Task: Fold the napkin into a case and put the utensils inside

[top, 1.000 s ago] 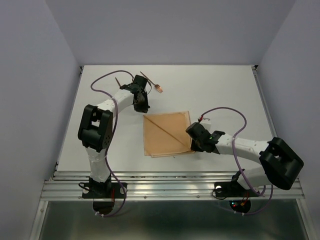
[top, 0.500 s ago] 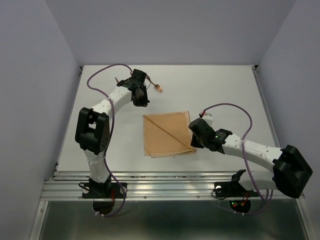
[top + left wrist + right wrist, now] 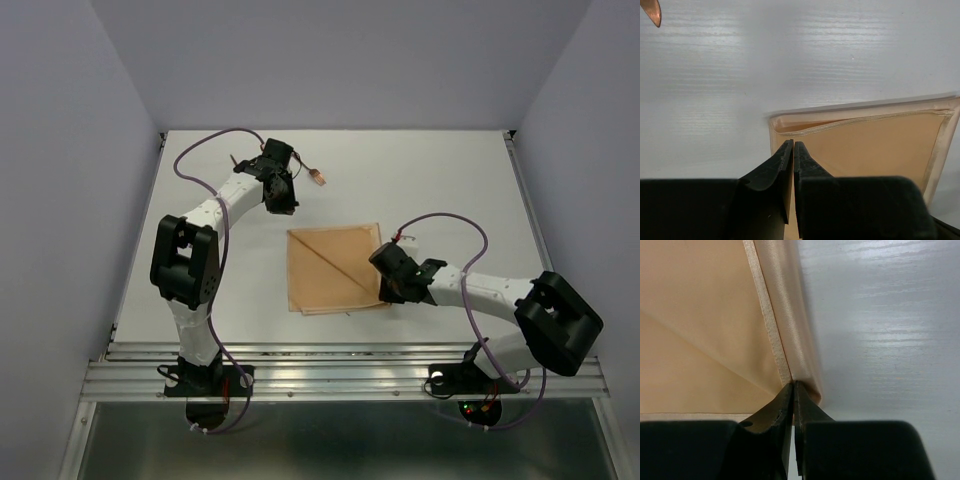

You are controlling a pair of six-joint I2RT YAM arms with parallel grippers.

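Note:
The tan napkin (image 3: 330,270) lies in a folded square with a diagonal crease at the table's middle. It also shows in the left wrist view (image 3: 865,145) and the right wrist view (image 3: 700,315). No narrow pouch-like case is in view. The forked utensil (image 3: 316,177) lies at the far left-centre. The plain utensil (image 3: 236,160) is partly hidden behind the left arm; a pointed copper tip (image 3: 652,11) shows in the left wrist view. My left gripper (image 3: 284,205) (image 3: 793,145) is shut and empty just beyond the napkin's far-left corner. My right gripper (image 3: 384,290) (image 3: 793,385) is shut on the napkin's hem at its near-right corner.
The white table (image 3: 450,180) has walls on three sides and a metal rail (image 3: 340,365) along its near edge. Purple cables (image 3: 440,225) loop above both arms.
My left gripper has shifted slightly away from the napkin and its elbow has swung left. My right arm stretched out to the right, then came back, with its gripper staying at the napkin's near-right corner.

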